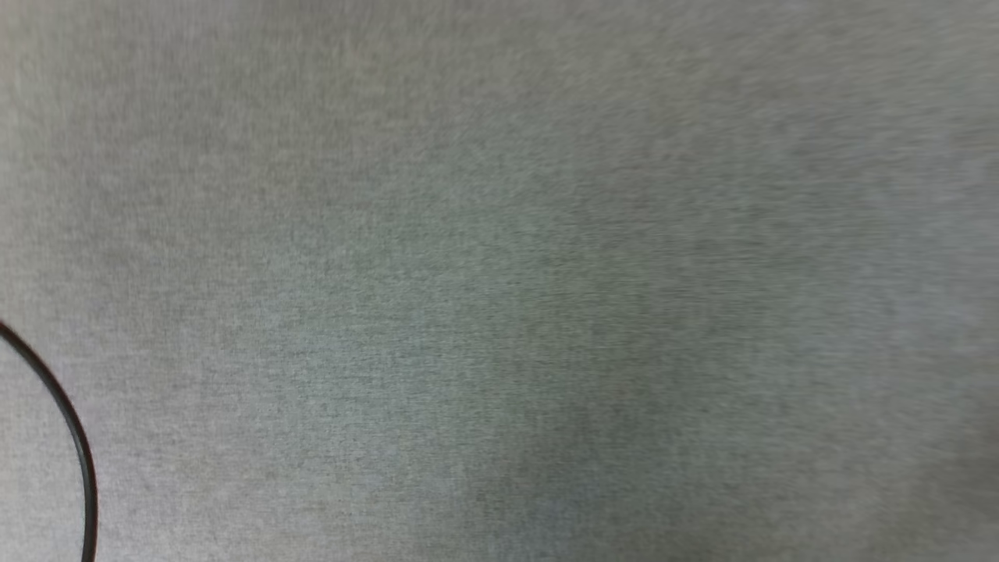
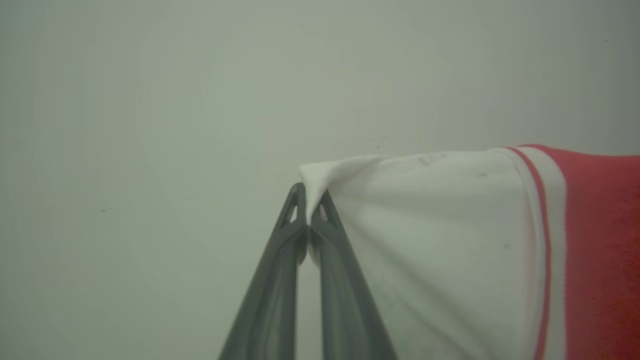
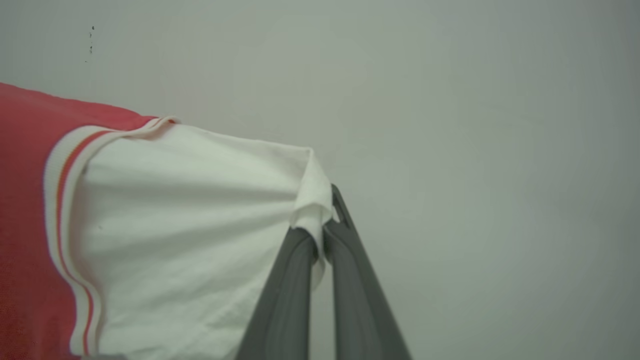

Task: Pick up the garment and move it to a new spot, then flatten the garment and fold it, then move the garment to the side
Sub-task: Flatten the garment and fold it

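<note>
The garment [image 2: 450, 240] is a red shirt with white sleeves and red-and-white striped trim. In the left wrist view my left gripper [image 2: 309, 202] is shut on the outer corner of one white sleeve, the cloth stretching off to the right toward the red body. In the right wrist view my right gripper [image 3: 325, 220] is shut on the corner of the other white sleeve of the garment [image 3: 190, 225], which spreads off to the left. A fold of white cloth drapes over the right fingertips.
The head view looks down on a plain grey woven surface [image 1: 499, 265], blurred. A thin black cable [image 1: 70, 429] curves across its lower left corner. Behind the sleeves in both wrist views lies a pale, even grey-green surface [image 2: 150, 125].
</note>
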Robot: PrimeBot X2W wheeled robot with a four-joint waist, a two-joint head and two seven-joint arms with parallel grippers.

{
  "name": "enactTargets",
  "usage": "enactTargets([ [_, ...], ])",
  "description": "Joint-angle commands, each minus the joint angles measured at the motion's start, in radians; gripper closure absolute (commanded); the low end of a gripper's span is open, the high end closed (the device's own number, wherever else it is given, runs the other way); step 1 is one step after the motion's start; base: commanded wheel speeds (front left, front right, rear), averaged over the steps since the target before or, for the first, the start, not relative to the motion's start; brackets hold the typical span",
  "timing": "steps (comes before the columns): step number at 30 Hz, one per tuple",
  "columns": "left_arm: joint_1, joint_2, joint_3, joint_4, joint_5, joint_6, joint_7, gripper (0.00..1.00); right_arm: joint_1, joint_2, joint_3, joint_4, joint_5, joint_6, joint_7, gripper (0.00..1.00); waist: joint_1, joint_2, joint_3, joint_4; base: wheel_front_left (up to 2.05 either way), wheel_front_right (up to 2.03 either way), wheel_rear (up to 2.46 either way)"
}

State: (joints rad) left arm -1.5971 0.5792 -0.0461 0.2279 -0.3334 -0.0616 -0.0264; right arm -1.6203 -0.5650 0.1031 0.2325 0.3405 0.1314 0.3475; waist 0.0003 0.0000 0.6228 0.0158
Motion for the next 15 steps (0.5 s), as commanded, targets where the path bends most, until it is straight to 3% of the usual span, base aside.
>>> enactTargets([
  [1,-0.055,-0.023,-0.011,0.072,0.013,0.002,-0.049,1.0,-0.06,0.002,0.009,0.058,-0.022,-0.002,-0.036,1.0,-0.0003,0.0,0.076,0.049,0.0,0.0,0.0],
  [7,-0.122,-0.083,-0.049,0.285,0.011,-0.017,-0.175,1.0,-0.15,0.03,0.039,0.231,-0.071,-0.002,-0.148,1.0,-0.0003,0.0,0.117,0.071,0.0,0.0,0.0],
  [15,0.092,-0.179,-0.12,0.388,0.001,-0.05,-0.235,1.0,0.047,0.067,0.074,0.33,-0.042,-0.001,-0.241,1.0,-0.0003,0.0,0.08,0.089,0.0,0.0,0.0],
])
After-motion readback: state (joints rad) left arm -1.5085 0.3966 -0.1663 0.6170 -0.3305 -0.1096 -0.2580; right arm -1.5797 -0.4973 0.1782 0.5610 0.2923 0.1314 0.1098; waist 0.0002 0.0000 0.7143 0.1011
